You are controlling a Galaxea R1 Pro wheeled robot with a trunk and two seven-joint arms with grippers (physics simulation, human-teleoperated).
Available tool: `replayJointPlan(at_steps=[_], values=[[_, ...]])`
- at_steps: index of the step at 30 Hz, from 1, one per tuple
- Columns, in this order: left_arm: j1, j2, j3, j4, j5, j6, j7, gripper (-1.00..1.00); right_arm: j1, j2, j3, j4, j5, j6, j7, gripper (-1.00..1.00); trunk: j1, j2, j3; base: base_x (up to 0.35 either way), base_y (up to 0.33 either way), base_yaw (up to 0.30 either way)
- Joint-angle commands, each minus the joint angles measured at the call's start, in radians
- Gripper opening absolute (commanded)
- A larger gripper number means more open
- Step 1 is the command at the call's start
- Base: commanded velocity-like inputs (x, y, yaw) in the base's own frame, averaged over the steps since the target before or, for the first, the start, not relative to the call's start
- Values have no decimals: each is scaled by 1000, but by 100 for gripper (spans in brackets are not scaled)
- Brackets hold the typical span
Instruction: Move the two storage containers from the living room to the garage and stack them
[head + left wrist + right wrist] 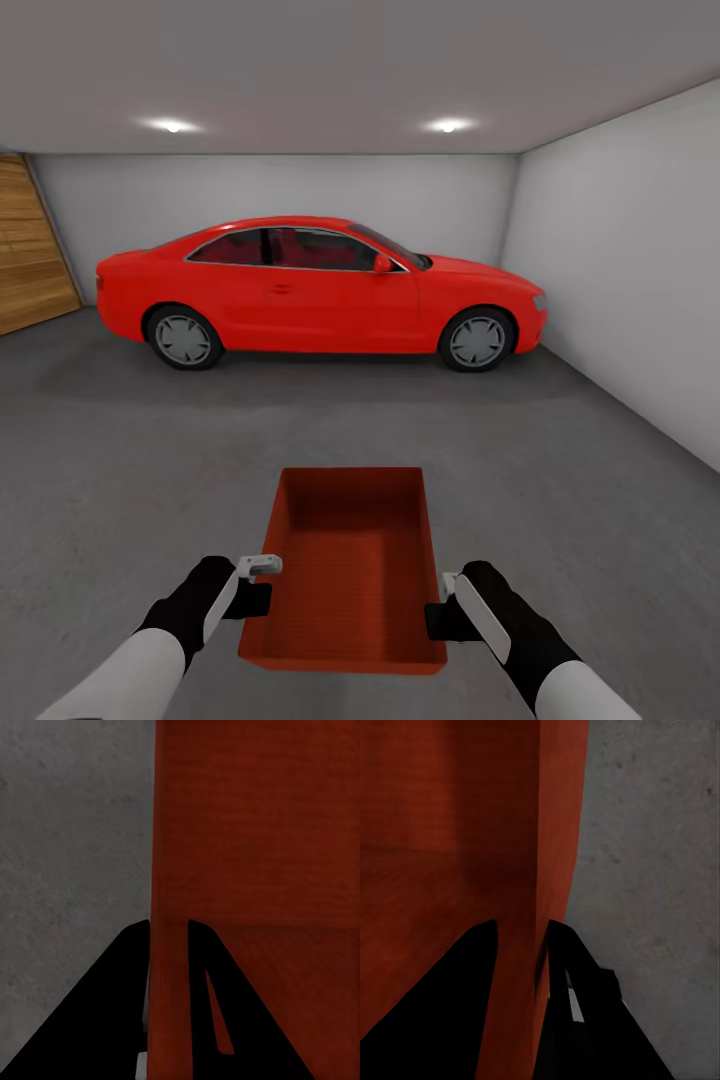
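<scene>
One red-orange storage container [350, 565], open-topped and empty, hangs between my arms over the garage's dark grey concrete floor [130, 470]. My left gripper [262, 598] is shut on its left wall, and the left wrist view shows that thin wall [171, 945] pinched between the black fingers [112, 1005]. On the opposite side my right gripper [436, 618] is shut on the right wall [556, 855], one finger [442, 1005] inside the bin and one outside. The other container is out of view.
A red car [320, 290] is parked across the back of the garage. Pale grey walls close off the back and the right side [630, 260]. A wood-plank panel [30, 250] stands at the far left. Open concrete stretches ahead and to both sides.
</scene>
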Motion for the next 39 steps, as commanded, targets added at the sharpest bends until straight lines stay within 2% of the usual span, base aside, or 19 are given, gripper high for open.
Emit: replayJointPlan(at_steps=[1, 30, 39], values=[[-1, -2, 14, 0, -7, 5, -11, -100, -1, 0, 3, -2, -10, 0, -4, -100, 1, -1, -1, 215, 0, 0], [0, -2, 13, 0, -7, 5, -11, -100, -1, 0, 3, -2, -11, 0, -4, -100, 1, -1, -1, 209, 0, 0], [0, -2, 14, 0, -6, 5, -13, -100, -1, -1, 3, -2, -11, 0, -4, -100, 1, -1, -1, 299, 0, 0]])
